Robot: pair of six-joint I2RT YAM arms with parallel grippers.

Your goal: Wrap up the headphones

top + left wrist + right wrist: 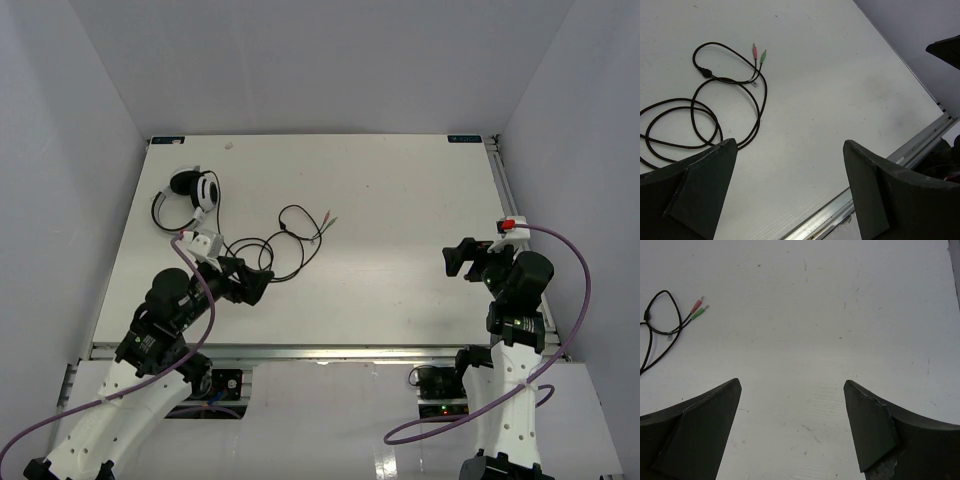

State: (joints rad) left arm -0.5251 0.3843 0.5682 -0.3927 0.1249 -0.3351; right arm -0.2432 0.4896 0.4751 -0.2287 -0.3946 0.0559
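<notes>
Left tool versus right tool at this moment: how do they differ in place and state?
The left tool hangs at the edge of the cable loops, near the headphones. The right tool hangs over the table, well away from the cable. The left tool's camera sees most of the cable, while the right tool's sees little beyond the plugs. Both are open and hold nothing.

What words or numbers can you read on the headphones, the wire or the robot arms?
None can be read.
The headphones: no letters or logo show at this size.
The pale tag on the cable: too small and blurred to read.
The red part on the right arm: no readable marking.
</notes>
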